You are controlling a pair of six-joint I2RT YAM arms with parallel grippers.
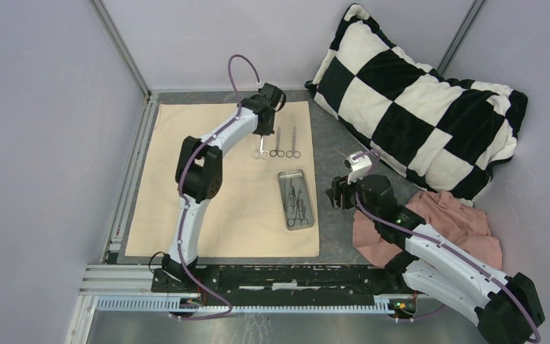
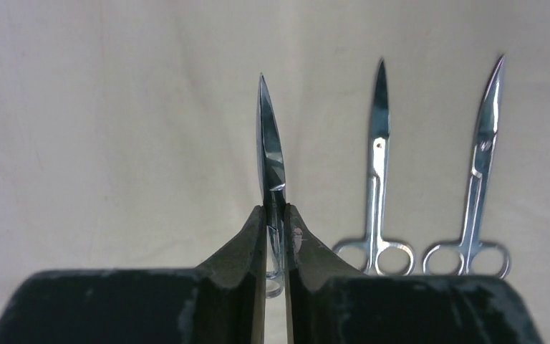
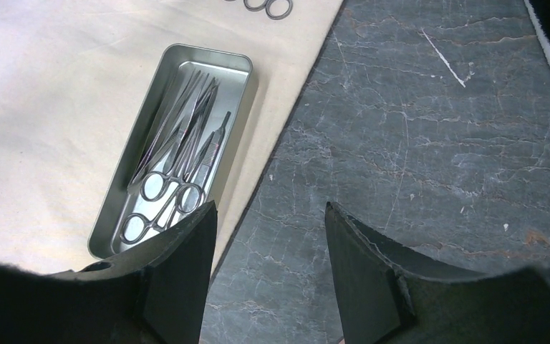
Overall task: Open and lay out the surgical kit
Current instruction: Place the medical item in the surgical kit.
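The beige cloth wrap [image 1: 186, 186] lies spread flat on the table. The grey metal tray [image 1: 293, 171] sits near the cloth's right edge and holds several steel instruments [image 3: 179, 158]. Three scissors lie in a row at the cloth's far side. My left gripper [image 2: 277, 209] is shut on the leftmost scissors [image 2: 271, 143], held edge-on just above or on the cloth. The two other scissors [image 2: 377, 165] [image 2: 481, 158] lie flat to its right. My right gripper [image 3: 268, 208] is open and empty over the dark table, just right of the tray [image 3: 208, 51].
A black-and-white checkered pillow [image 1: 422, 100] leans in the back right corner. A pink cloth [image 1: 451, 222] lies crumpled under the right arm. Grey walls close in the left, back and right. The dark stone table top [image 3: 415, 143] shows right of the cloth.
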